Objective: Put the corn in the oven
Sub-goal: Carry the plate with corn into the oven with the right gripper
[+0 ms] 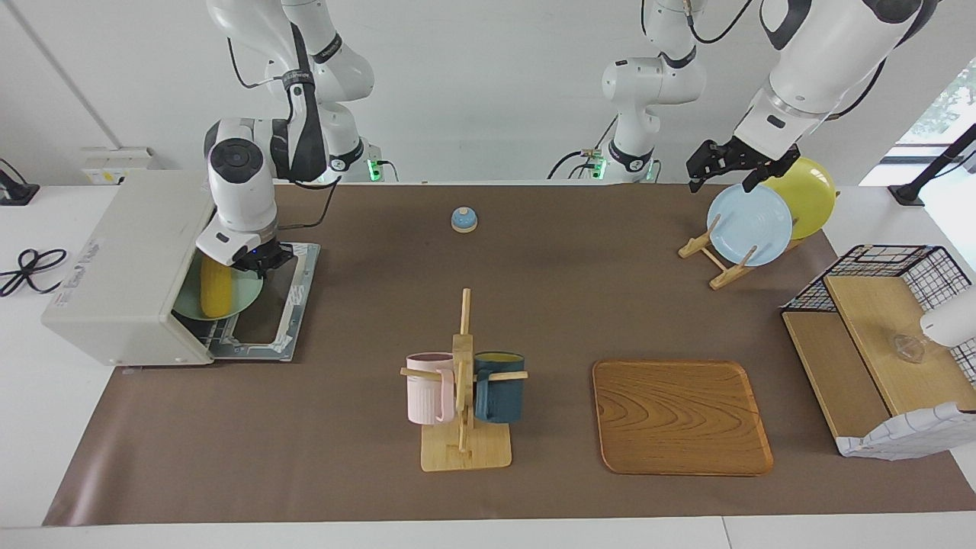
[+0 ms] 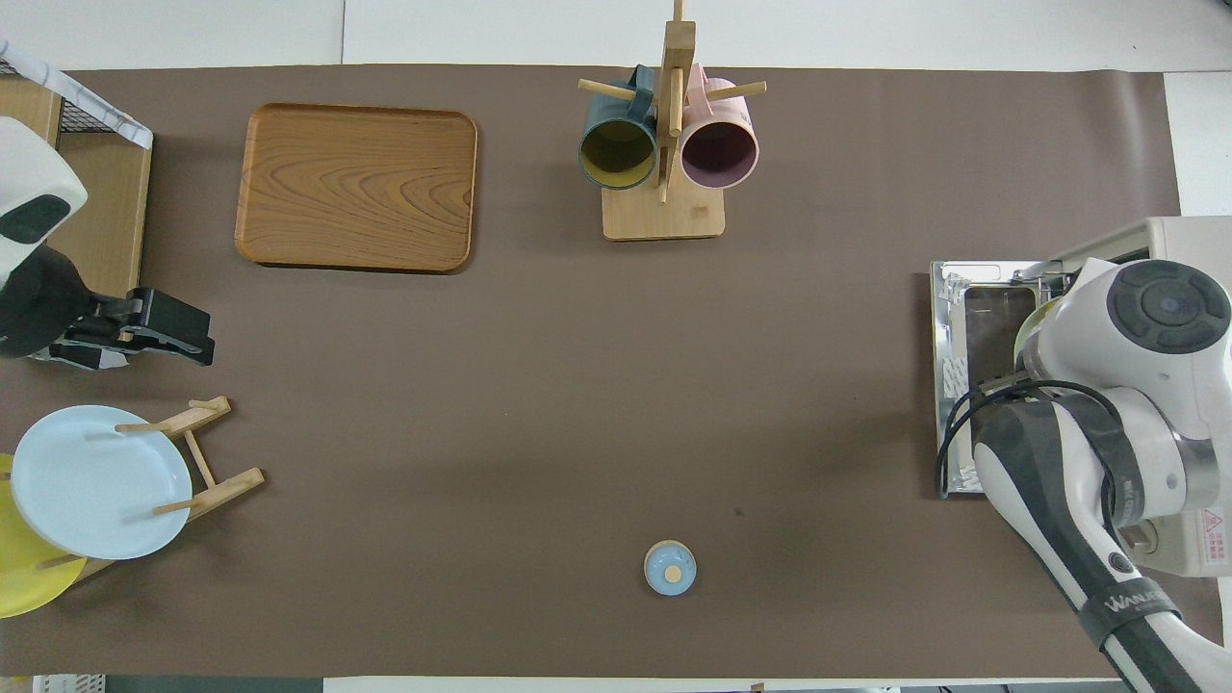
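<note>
Facing view: right gripper [image 1: 258, 259] is clamped on the rim of a pale green plate [image 1: 244, 293] that carries the corn [image 1: 216, 288]; plate and cob sit partly inside the mouth of the oven [image 1: 126, 263], at about 9 o'clock in the frame, above the lowered door [image 1: 293, 301]. Judged step: sliding the loaded plate onto the rack. To do it well, keep the plate level so the cob does not roll, push straight in along the rack rather than down onto the door, and let go only once the plate rests on the wires; the wrist passes close to the oven's upper edge, so clearance there looks like the main risk. Corn: bright yellow, glossy, elongated; it lies lengthwise on the plate, and its inner end is hidden under the oven top. Left gripper [image 1: 724, 164] waits with jaws wide, holding nothing, at 2 o'clock over the blue plate [image 1: 749, 225] in the wooden rack. Overhead view: the right arm's wrist covers the oven [image 2: 1189, 236] opening at 3 o'clock; the corn cannot be seen, and only a sliver of the green plate [image 2: 1026, 327] shows over the door [image 2: 972, 375]. Left gripper [image 2: 188, 332] sits at 9 o'clock, open and idle.
</note>
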You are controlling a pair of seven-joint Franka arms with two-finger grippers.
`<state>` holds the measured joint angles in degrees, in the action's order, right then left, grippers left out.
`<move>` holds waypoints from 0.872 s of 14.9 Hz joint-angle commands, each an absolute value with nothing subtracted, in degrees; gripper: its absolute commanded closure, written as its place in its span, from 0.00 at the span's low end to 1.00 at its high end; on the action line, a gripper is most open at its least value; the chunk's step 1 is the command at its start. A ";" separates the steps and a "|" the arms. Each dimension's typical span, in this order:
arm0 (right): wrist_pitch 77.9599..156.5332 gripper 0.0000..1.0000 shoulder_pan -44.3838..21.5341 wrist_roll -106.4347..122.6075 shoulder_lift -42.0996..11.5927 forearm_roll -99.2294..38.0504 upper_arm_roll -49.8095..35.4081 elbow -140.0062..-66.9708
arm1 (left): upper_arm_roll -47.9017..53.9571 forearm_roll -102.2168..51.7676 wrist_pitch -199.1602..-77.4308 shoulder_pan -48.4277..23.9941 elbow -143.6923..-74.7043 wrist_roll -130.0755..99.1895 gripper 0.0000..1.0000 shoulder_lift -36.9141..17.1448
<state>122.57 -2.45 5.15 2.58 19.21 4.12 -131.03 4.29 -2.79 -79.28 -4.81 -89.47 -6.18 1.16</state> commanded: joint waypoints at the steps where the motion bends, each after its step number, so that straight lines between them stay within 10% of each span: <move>1: 124.10 1.00 -1.76 5.98 3.87 20.21 3.43 -133.51 | 4.83 -2.55 -79.01 -3.96 -87.72 -5.36 0.00 0.53; 4: 124.01 1.00 -1.67 6.50 3.78 20.21 3.43 -133.42 | 4.83 -2.55 -80.32 -3.87 -87.89 -5.36 0.00 0.53; 5: 124.10 0.79 -1.23 6.68 3.69 20.21 3.43 -133.33 | 4.83 -2.55 -80.42 -3.87 -87.89 -5.45 0.00 0.53; 9: 123.93 0.69 -1.14 6.59 3.43 20.21 3.34 -132.54 | 4.57 -2.55 -80.42 -3.87 -88.07 -5.80 0.00 0.79; 13: 121.04 0.72 -1.67 6.33 2.29 20.04 2.55 -129.21 | 4.31 -2.64 -80.42 -3.87 -88.24 -5.71 0.00 0.88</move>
